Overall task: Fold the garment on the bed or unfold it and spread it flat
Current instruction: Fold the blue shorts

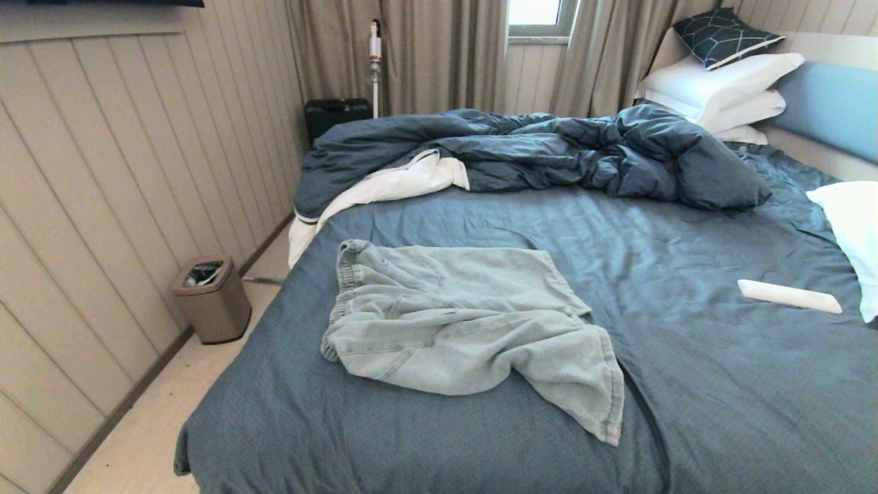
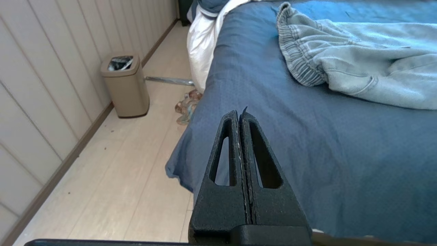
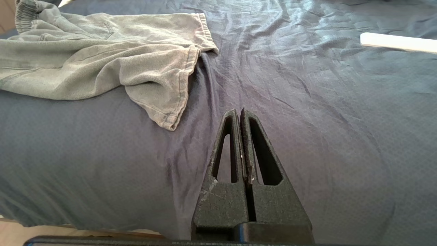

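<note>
Rumpled garment point(image 1: 466, 326) lies on wrinkled bed point(image 1: 720, 384).

Pale panelled wall point(image 1: 103, 171) ran down the frame's left; a tan waste bin point(image 1: 211, 299) stood on the light floor point(image 1: 158, 418) at lower left; beige curtains point(image 1: 439, 51) hung top centre beside a bright window point(image 1: 538, 15); white pillows point(image 1: 720, 89) were stacked upper right.

My two pincers — left point(image 2: 240, 114) and right point(image 3: 238, 113) — are matt black, grainy plastic, the garment point(image 1: 458, 322) is soft washed denim-look cloth, and the bed point(image 1: 720, 384) wears a matt, faintly textured woven sheet — creased.
</note>
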Controlling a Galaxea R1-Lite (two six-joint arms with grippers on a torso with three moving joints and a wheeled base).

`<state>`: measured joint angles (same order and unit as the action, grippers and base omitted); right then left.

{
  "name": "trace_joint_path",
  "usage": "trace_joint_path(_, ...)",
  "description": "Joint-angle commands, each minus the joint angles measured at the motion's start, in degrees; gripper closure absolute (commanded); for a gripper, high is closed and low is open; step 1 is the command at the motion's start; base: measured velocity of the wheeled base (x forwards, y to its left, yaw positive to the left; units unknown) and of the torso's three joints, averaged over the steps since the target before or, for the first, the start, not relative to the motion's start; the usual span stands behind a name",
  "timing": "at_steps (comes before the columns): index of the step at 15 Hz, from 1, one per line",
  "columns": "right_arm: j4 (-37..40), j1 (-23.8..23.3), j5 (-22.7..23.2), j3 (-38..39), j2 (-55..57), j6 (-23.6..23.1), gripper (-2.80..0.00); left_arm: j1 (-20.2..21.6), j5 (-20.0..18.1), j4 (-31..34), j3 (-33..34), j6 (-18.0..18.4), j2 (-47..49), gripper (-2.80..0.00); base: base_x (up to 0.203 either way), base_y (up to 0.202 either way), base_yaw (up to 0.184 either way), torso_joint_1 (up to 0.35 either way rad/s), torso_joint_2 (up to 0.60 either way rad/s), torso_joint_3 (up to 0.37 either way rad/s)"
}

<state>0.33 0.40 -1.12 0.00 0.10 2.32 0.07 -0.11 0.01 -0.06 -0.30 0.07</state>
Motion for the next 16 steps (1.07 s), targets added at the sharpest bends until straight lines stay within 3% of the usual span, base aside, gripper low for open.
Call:
trace_joint_path(1,0.0,-0.1,0.0,0.0,0.5,0.0,0.00,0.0,0.2,0.8,-0.4,0.1,-0.1,0.00,0.000,0.000,0.000,0.000,0.00,0.000)
trace_joint_path(3,0.5,-0.2,0.0,-0.2,1.2,-0.1,0.00,0.0,0.5,1.8,-1.9,0.7,0.2,0.00,0.000,0.000,0.000,0.000,0.00,0.000)
trace_joint_path(7,0.8,0.0,0.5,-3.3,9.2,-0.2,0.00,0.0,-0.3,6.0,-20.6,-2.1,11.2,0.00,0.000,0.000,0.000,0.000,0.00,0.000)
trace_joint_path(12,5.8,2.0,3.2,-27.9,31.7,3.9,0.00,-0.1,-3.1,7.4,-34.4,-3.4,31.8,0.00,0.000,0.000,0.000,0.000,0.00,0.000)
trace_joint_path(16,6.8,3.0,5.0,-40.8,52.7,8.3,0.00,-0.1,-9.5,13.6,-47.7,-7.1,50.9,0.00,0.000,0.000,0.000,0.000,0.00,0.000)
